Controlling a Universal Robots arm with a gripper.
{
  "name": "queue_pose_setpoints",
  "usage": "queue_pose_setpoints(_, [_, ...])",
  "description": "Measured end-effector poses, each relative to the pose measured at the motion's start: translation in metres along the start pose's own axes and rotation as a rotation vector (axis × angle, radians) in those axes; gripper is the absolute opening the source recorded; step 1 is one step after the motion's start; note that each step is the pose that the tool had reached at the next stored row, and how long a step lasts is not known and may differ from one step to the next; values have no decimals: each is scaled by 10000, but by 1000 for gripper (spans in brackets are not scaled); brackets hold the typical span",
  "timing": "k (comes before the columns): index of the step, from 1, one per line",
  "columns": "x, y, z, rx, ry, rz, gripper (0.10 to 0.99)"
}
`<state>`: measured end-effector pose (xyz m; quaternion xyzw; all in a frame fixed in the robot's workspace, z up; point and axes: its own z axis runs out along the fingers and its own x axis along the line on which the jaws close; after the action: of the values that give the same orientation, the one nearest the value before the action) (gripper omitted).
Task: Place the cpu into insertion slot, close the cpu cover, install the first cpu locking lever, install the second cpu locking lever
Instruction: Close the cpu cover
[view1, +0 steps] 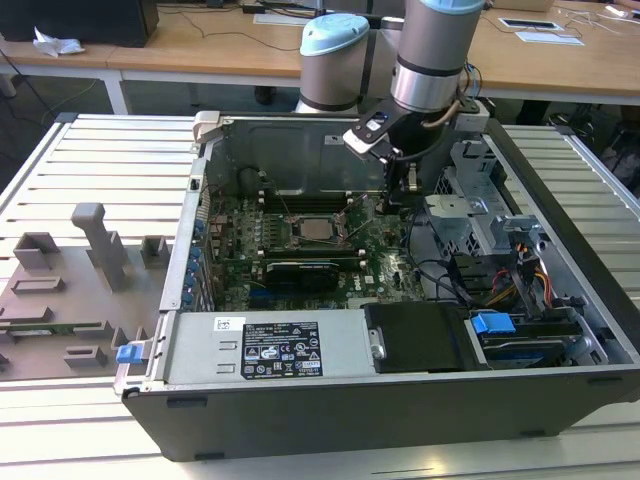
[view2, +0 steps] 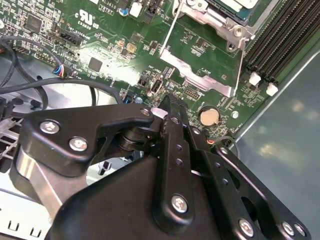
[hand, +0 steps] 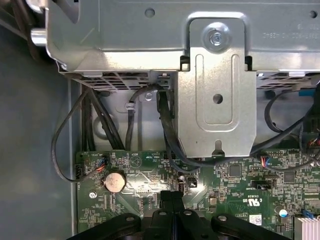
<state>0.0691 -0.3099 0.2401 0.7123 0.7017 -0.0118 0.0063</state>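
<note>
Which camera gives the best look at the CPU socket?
The exterior view: the whole insertion slot sits unobstructed mid-board. The second wrist view catches just its corner; the first wrist view faces the metal bracket instead.

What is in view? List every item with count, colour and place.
computer case: one, dark grey, open, on the slatted table
motherboard: one, green, on the case floor
cpu: one, silver, in the insertion slot mid-board
cpu cover: one, silver, at the slot
long card: one, black, nearer the exterior camera than the cpu
labelled metal box: one, silver, along the case's near edge
coin cell: one, silver, on the motherboard by the end effector's tip
blue tabs: two, one at the near left corner of the case, one on the drive bay
grey fixtures: several, on the table at the exterior view's left
robot arm: one, grey with light-blue caps, reaching into the case
end effector: one, black, shut, over the motherboard
</note>
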Motion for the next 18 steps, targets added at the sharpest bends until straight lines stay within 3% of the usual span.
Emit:
queue_pose_setpoints(4, [1,-26,33,1,-1,1,106])
queue_pose_setpoints(6, [-1,-101,34,-3,26,-1,106])
queue_pose_setpoints(11, [-2,-191,36,-31,177,-2,106])
queue_pose_setpoints(15, [-3,-273,36,-53,185,0,106])
queue_pose_setpoints(18, [-5,-398,37,-79,185,1,106])
